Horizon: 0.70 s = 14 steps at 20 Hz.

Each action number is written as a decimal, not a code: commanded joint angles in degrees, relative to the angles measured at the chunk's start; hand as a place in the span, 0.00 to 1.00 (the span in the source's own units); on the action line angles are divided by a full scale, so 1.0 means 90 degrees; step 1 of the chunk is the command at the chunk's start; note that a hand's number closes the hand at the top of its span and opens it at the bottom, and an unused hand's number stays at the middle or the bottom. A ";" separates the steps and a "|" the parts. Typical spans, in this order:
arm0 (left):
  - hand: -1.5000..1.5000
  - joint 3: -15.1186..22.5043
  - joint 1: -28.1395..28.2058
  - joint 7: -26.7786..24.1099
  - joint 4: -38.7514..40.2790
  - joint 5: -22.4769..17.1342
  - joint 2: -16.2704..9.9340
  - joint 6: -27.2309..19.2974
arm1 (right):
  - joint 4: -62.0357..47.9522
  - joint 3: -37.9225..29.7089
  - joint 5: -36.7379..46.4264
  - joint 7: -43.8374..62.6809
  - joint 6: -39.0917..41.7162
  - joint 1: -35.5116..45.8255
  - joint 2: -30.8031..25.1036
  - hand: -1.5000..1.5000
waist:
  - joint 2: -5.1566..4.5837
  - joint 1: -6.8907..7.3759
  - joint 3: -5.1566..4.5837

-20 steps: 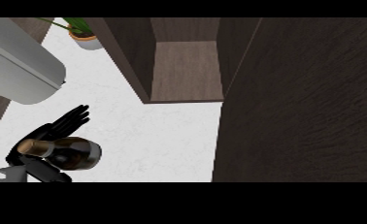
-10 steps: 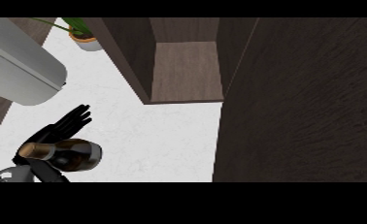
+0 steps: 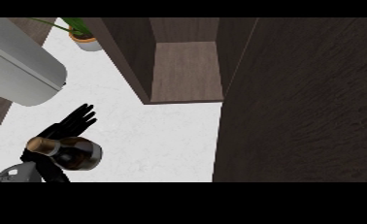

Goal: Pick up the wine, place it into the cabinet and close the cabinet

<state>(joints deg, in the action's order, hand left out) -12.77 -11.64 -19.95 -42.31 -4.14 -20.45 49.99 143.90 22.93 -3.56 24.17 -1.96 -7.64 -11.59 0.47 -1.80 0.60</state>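
Holding the wine (image 3: 68, 152) against my left hand (image 3: 61, 130), fingers straight beside it, I am standing it upright on the table (image 3: 158, 136). I am judging the open cabinet (image 3: 186, 72) up and rightward from the wine.

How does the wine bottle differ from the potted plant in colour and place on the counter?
The wine bottle is dark brown and glossy with a tan top; the potted plant has green leaves in a pale pot. The wine bottle is at the view's lower left, against the left hand; the potted plant stands alone at the upper left, beside the cabinet. Both are over the white counter.
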 commanded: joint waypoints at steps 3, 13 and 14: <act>0.00 0.0205 -0.0071 -0.0586 0.0338 -0.0046 0.0356 0.0543 | 0.1469 -0.0256 -0.0478 0.0738 -0.0037 -0.0279 -0.0219 0.00 | -0.0048 -0.0030 -0.0090; 1.00 0.0553 0.0085 -0.0840 -0.0350 0.0074 0.0598 0.0024 | 0.1397 -0.0173 -0.0436 0.0464 0.0046 -0.0389 -0.0155 0.00 | -0.0040 0.0055 -0.0082; 1.00 0.0581 0.0354 -0.0953 -0.0467 0.0031 0.0476 0.0252 | 0.1373 -0.0368 -0.0586 0.0499 0.0101 -0.0432 -0.0237 0.00 | -0.0037 0.0097 -0.0077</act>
<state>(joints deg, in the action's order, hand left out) -9.42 -11.25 -20.81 -46.85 -5.91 -18.03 48.65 144.14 21.16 -3.96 23.53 -1.15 -8.93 -12.31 0.54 -1.11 0.58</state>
